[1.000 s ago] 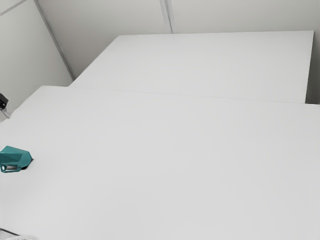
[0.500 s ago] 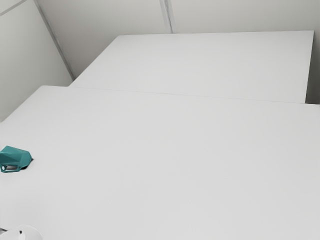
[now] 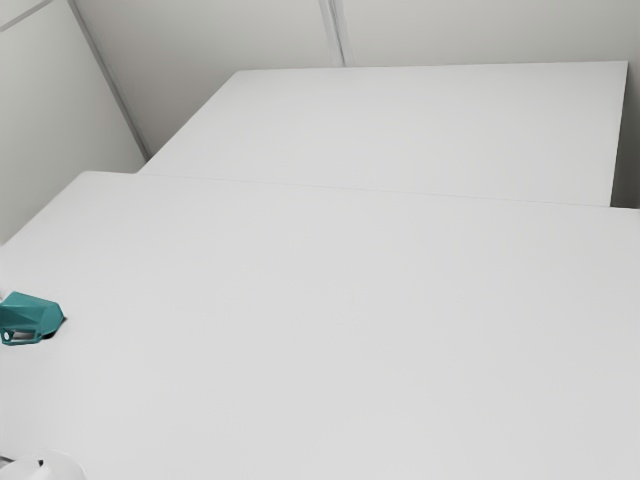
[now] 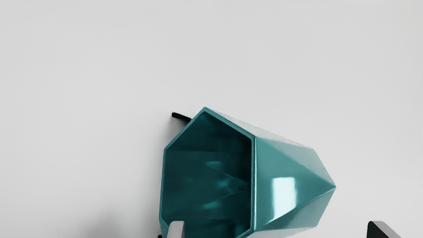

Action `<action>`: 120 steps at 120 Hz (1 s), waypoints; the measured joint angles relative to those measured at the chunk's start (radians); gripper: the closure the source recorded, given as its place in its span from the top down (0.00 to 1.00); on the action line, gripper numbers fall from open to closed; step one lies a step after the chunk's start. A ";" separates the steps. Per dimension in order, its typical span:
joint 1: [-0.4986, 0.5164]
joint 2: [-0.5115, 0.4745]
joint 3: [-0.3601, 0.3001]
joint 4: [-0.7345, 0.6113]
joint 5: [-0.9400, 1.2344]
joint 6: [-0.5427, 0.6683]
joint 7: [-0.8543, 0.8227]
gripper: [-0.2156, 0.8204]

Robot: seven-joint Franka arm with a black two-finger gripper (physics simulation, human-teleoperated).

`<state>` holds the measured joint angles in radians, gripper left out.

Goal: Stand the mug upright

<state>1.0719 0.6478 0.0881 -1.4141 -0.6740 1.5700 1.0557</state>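
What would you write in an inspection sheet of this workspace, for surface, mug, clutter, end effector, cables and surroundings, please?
Surface: white table, plain.
Job's things: teal mug on its side, not upright.
Clutter: thin black piece beside the mug, identity unclear.
End effector: open, fingertips apart, one in front of the mug in the wrist view.
Cables: dark line at the exterior view's lower left edge; cannot tell whether it is a cable.
Surroundings: pale walls with grey seams; second white surface beyond the table.
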 joint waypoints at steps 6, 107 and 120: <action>-0.001 0.020 -0.001 0.019 -0.025 -0.005 0.023 0.79; -0.035 0.019 -0.021 -0.019 -0.105 -0.073 0.201 0.15; -0.075 -0.020 -0.022 -0.023 -0.103 -0.067 0.209 0.10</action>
<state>0.9965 0.6283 0.0661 -1.4368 -0.7770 1.5031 1.2649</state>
